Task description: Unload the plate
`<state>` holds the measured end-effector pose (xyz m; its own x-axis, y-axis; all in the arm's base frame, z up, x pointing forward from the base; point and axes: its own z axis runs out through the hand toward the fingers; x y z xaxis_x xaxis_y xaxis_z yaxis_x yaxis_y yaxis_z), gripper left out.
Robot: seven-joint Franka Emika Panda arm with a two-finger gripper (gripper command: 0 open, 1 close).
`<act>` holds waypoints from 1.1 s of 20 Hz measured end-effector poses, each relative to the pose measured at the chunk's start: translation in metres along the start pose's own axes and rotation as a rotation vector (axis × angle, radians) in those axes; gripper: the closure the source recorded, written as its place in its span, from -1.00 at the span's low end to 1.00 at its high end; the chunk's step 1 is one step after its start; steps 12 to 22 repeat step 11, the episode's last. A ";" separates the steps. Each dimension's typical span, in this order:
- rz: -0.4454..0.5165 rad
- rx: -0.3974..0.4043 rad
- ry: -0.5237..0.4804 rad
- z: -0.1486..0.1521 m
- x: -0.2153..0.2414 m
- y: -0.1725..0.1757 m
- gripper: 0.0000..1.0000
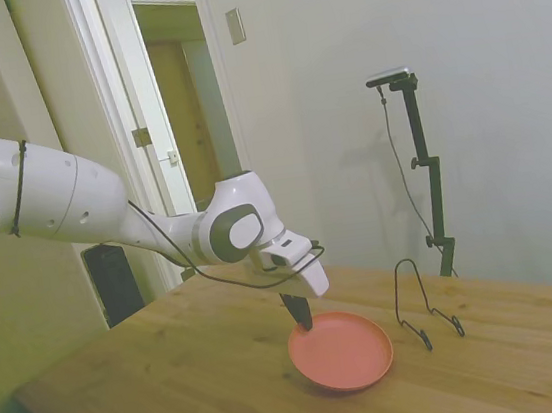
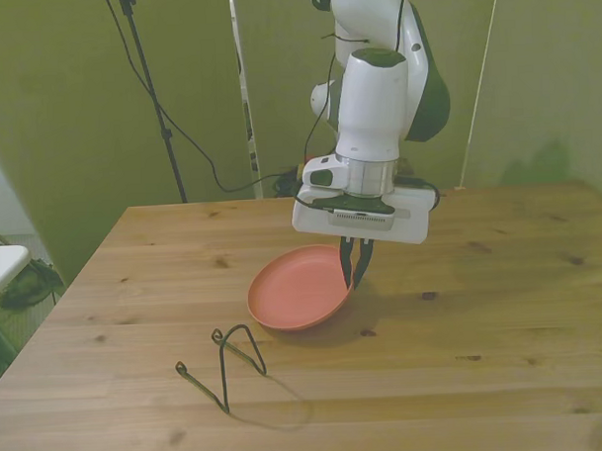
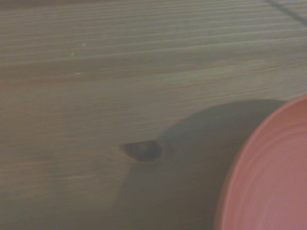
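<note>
Nearest the front camera, the wooden desk (image 2: 504, 377) runs pale and knotty, its planks lying across the view, and the thin black wire stand (image 2: 227, 367) sits on it close to the near edge, holding nothing. Just beyond the stand, and a little toward the front view's right of it, lies the plate (image 2: 294, 297), salmon-pink and close to flat on the desk, with its far-right rim slightly raised where the claw (image 2: 355, 275) is clamped on it. The dark fingers are pinched together over that rim, one on each side, and hang from the wide white hand of the arm (image 2: 376, 104). A soft shadow spreads on the wood beside the plate, on the side away from the stand.

From the side, the plate (image 1: 341, 350) rests between the claw (image 1: 302, 316) and the wire stand (image 1: 424, 304), apart from the stand. The white arm (image 1: 75, 206) slopes down to it from the far side of the plate, with a black cable looped along its wrist. The wrist camera shows the plate's rim (image 3: 268, 172) against blurred wood grain, with a dark knot (image 3: 142, 150) near it in shadow.

Behind the desk, past the stand, the room shows a plain pale wall (image 1: 503, 88) with a small switch plate (image 1: 235, 26), an open white-framed doorway (image 1: 178, 108) leading to a dim passage, and a dark box (image 1: 114, 282) on the floor beside it. In the front view the back wall (image 2: 60, 115) looks green, with cables hanging down.
</note>
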<state>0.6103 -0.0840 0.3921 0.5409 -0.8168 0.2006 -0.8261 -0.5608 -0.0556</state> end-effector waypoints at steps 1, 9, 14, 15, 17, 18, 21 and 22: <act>0.000 0.000 0.000 0.000 0.000 0.000 -1.00; 0.005 0.037 0.020 -0.016 0.001 0.000 -1.00; 0.000 0.071 0.032 -0.043 -0.006 0.003 -1.00; 0.000 0.071 0.032 -0.043 -0.006 0.003 -1.00; 0.000 0.071 0.032 -0.043 -0.006 0.003 -1.00; 0.000 0.071 0.032 -0.043 -0.006 0.003 -1.00; 0.000 0.071 0.032 -0.043 -0.006 0.003 -1.00; 0.000 0.071 0.032 -0.043 -0.006 0.003 -1.00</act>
